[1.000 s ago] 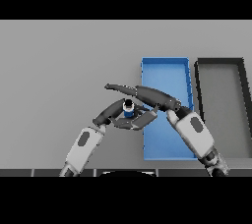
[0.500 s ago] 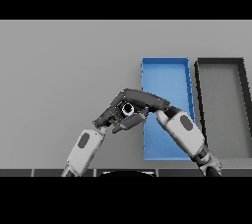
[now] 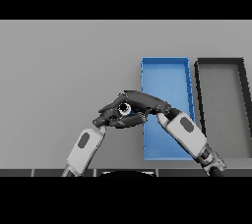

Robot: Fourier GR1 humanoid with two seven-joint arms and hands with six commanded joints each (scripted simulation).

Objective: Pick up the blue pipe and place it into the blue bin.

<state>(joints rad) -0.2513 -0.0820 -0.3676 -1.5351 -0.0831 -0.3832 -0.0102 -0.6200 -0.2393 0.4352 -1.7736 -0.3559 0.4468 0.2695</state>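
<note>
- grey table: you see a flat, matte surface, plain on its whole left side.
- left hand: dark, at the end of a white and grey forearm rising from the lower edge; you can see its fingers curled in under the other hand, though whether they grip anything you cannot tell.
- blue pipe: only a small round pale end with a dark hole shows, tucked between the two hands just left of the bin's left wall, above the table; the rest of it is hidden by fingers.
- right hand: dark, reaching leftward over the left hand, fingers closed round the pipe from above.
- blue bin: long rectangular tray with thin raised walls; the right forearm crosses its lower part.
- dark bin: same shape, black rim, grey floor, just beside the blue one on the right.
- against the frame half a second ago: both hands and the pipe sit in about the same place.
</note>
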